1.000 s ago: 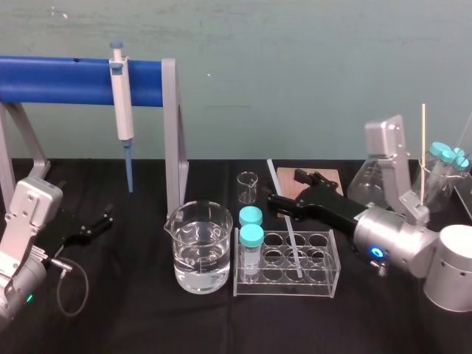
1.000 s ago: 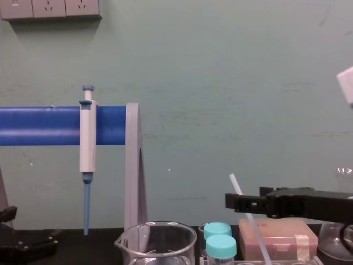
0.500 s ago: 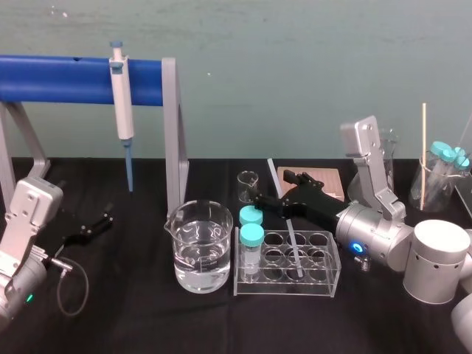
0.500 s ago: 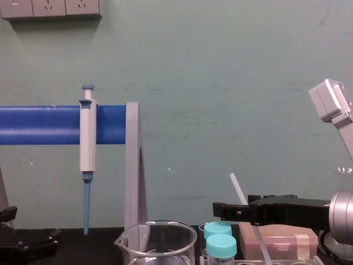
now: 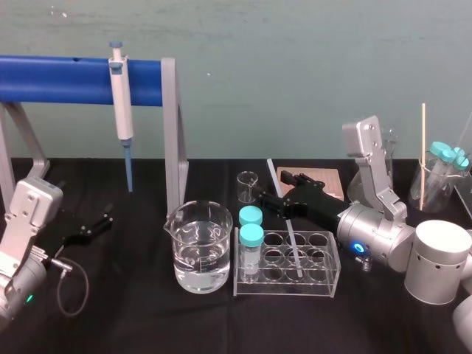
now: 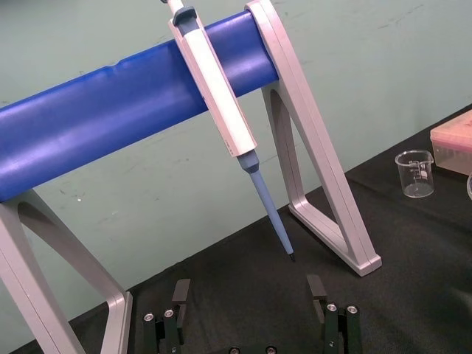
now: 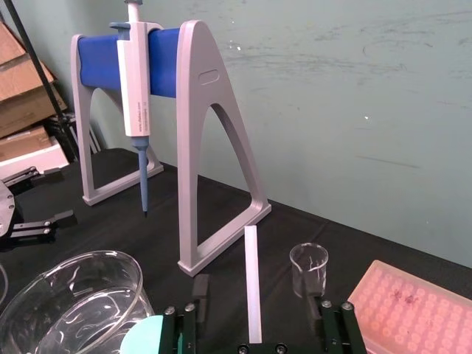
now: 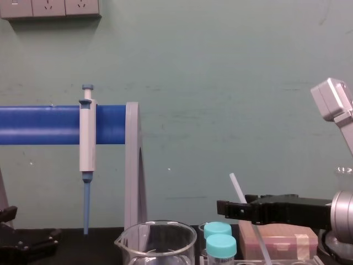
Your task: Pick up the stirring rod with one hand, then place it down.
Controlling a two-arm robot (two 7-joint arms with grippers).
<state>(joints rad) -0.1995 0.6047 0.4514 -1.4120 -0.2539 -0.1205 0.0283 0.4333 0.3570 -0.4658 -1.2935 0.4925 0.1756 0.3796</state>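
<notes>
Inside the spread right hand (image 7: 258, 318), the stirring rod (image 7: 252, 284) leans; head view shows its rack (image 5: 289, 288).

Silver arms (image 5: 387, 228), black jaws — a blue light (image 5: 358, 248) (right wrist) and looping cable (image 5: 74, 287).

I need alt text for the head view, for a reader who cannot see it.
The black right gripper reaches, open, over a clear plastic tube rack, straddling the thin, whitish translucent stirring rod leaning in it. A glass beaker of water stands beside the rack; the black left gripper lies parked on the black table, at left.
</notes>
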